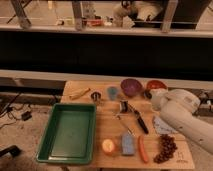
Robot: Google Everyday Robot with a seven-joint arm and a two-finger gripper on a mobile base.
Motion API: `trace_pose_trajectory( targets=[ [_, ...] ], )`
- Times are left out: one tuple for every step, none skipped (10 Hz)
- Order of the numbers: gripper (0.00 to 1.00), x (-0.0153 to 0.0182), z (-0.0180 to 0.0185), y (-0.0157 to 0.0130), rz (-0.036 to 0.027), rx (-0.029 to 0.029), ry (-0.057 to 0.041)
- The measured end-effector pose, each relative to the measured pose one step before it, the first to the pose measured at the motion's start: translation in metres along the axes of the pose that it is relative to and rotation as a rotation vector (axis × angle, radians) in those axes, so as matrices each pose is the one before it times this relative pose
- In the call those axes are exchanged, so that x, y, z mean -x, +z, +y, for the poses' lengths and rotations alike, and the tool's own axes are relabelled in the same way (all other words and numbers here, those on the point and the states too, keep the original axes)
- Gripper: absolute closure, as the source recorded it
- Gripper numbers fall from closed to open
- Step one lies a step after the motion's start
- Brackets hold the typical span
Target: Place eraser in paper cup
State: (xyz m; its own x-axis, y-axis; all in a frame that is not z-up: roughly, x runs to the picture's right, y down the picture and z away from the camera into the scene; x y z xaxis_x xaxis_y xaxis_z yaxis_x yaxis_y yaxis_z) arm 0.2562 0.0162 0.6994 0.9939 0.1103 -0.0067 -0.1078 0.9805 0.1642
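Note:
A small dark block [123,106] lies near the middle of the wooden table [107,125]; it looks like the eraser, though I cannot be sure. No white paper cup shows; it is hidden or out of view. My white arm [182,116] reaches in from the lower right. Its end, with the gripper [150,95], sits at the back right beside the red bowl [157,85], to the right of the dark block. The arm's white casing covers most of the gripper.
A green tray [70,132] fills the left side. At the back stand a small dark metal cup [96,96], a small blue cup [113,92] and a purple bowl [131,86]. A black-handled tool [141,121], a blue-grey block [128,144], an orange fruit [108,145] and grapes [166,148] lie in front.

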Motion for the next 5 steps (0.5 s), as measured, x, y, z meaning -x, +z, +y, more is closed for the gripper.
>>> trace_pose_trajectory(
  targets=[
    [0.94,-0.00851,-0.01007,-0.00317,0.00361,-0.02157,0.0332],
    [0.94,-0.00749,-0.00472,0.00012,0.00376,-0.00617,0.04732],
    [0.94,-0.00446,-0.00079,0.00179,0.00134,0.00115,0.03042],
    [0.94,-0.00355,0.00033,0.00228,0.0036,0.0039,0.02607],
    [0.94,-0.00235,0.00025,0.00208,0.00306,0.00393,0.01791]
  ],
)
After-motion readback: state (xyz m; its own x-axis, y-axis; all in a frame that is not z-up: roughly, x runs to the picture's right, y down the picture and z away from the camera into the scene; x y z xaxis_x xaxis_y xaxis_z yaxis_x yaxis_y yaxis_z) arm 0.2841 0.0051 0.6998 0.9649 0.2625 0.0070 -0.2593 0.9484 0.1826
